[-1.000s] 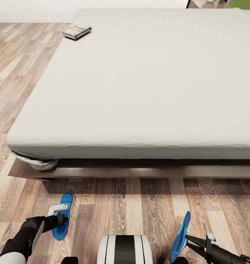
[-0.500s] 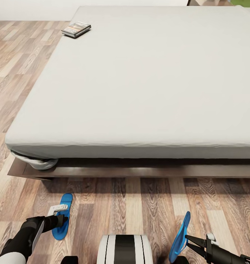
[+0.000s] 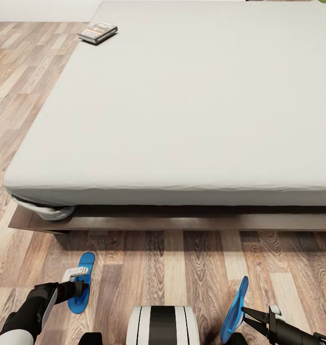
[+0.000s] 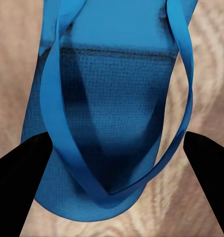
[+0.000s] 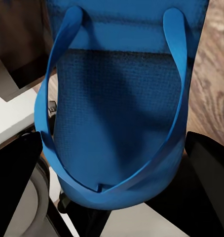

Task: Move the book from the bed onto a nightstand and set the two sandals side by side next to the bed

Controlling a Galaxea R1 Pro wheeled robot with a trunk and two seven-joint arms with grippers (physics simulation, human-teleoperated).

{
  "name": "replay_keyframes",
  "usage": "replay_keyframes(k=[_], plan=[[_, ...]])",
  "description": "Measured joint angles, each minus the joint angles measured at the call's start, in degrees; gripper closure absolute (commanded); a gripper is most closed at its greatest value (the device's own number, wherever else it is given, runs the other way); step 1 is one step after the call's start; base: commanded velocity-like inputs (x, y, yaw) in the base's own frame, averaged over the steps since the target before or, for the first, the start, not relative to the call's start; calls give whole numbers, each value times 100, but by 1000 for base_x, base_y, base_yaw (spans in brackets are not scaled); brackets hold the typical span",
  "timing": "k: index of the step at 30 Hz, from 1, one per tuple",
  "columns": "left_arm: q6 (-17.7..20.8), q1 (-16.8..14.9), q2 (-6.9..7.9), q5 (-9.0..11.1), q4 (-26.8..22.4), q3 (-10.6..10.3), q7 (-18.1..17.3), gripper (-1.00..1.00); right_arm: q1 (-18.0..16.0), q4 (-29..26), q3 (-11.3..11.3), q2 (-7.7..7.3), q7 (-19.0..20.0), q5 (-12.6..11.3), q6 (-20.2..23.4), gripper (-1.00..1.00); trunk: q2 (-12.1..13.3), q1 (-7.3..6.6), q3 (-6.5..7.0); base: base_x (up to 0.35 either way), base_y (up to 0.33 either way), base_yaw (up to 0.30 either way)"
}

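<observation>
The view has tipped slightly downward while both arms stay put; the left pincer (image 3: 81,287) grasps one flat blue sandal (image 3: 82,281) lying lengthwise toward the bed (image 3: 182,105); the right pincer (image 3: 246,316) grips the other sandal (image 3: 234,309) tilted on edge; beyond, smooth pale mattress; the thin book (image 3: 97,32) rests at its far left corner.
</observation>
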Motion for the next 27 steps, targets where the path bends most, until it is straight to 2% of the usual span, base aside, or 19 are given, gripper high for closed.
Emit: replay_keyframes(k=[7, 11, 21, 25, 27], plan=[[0, 0, 0, 0, 0, 0, 0, 100, 0, 0, 0, 0, -4, 0, 0, 100, 0, 0, 0, 0, 0, 0], [-1, 0, 0, -5, 0, 0, 0, 100, 0, 0, 2, 0, -5, 2, 0, 100, -5, 11, -88, 0, 0, 0], [0, 0, 0, 0, 0, 0, 0, 100, 0, 0, -1, 0, -5, 0, 2, 100, -5, 10, -89, 0, 0, 0], [40, -5, 4, 38, -59, -15, -9, 100, 0, 1, 2, 0, -5, 2, 2, 100, -11, 18, -176, 0, 0, 0], [41, -5, 4, 39, -60, -16, -9, 100, 0, 0, 0, 0, -5, -1, 2, 100, -11, 18, -176, 0, 0, 0]])
